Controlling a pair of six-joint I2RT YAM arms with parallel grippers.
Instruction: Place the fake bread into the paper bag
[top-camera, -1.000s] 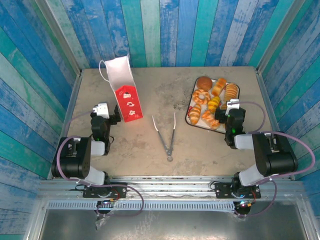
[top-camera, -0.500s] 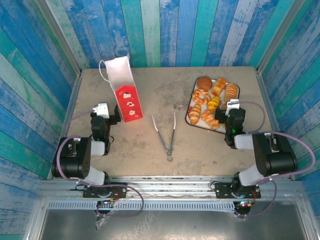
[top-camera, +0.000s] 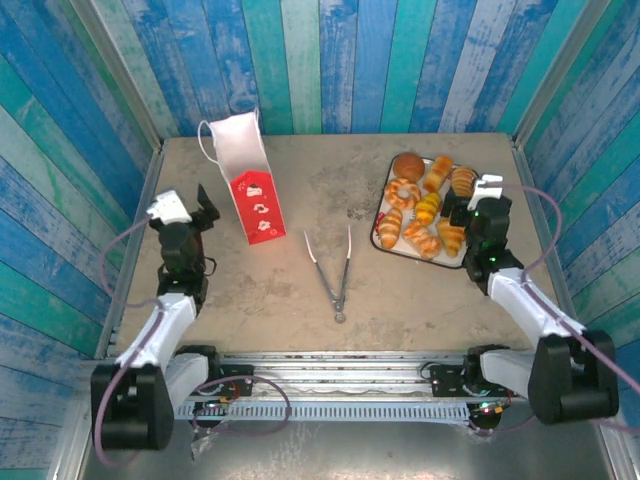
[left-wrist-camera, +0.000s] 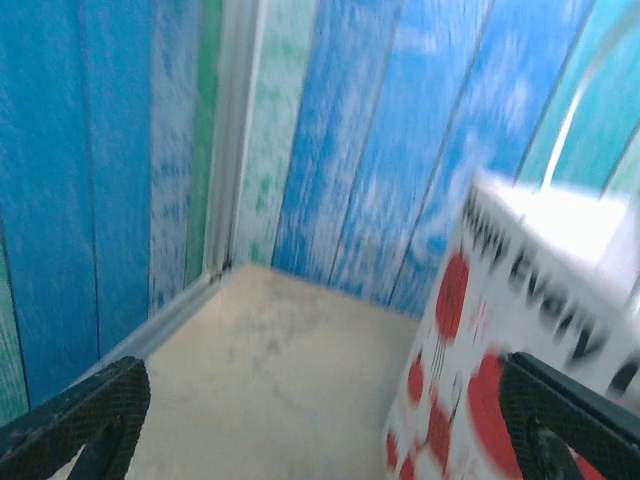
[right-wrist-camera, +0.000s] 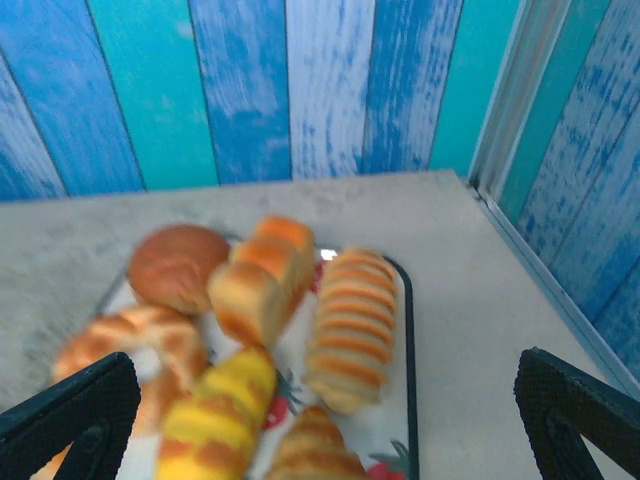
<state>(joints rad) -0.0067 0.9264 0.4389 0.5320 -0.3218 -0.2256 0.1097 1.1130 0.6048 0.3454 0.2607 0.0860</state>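
Observation:
The paper bag (top-camera: 245, 170) stands upright at the back left, white above and red below; its printed side (left-wrist-camera: 520, 330) is blurred at the right of the left wrist view. The fake bread (top-camera: 425, 205) lies piled on a strawberry-print tray (top-camera: 382, 215) at the back right. A round bun (right-wrist-camera: 175, 265), a loaf and striped rolls (right-wrist-camera: 352, 325) lie just ahead of my right gripper (right-wrist-camera: 325, 375). That right gripper (top-camera: 462, 212) is open and empty at the tray's right edge. My left gripper (top-camera: 195, 212) (left-wrist-camera: 320, 385) is open and empty, left of the bag.
Metal tongs (top-camera: 338, 270) lie on the table's middle, handle end toward me. Blue and green plank walls close in the left, back and right sides. Bare tabletop (left-wrist-camera: 260, 370) runs between the bag and the left wall.
Both arms have risen from their folded pose. The left gripper swung out to the left of the bag; the right gripper moved back and right along the tray's edge.

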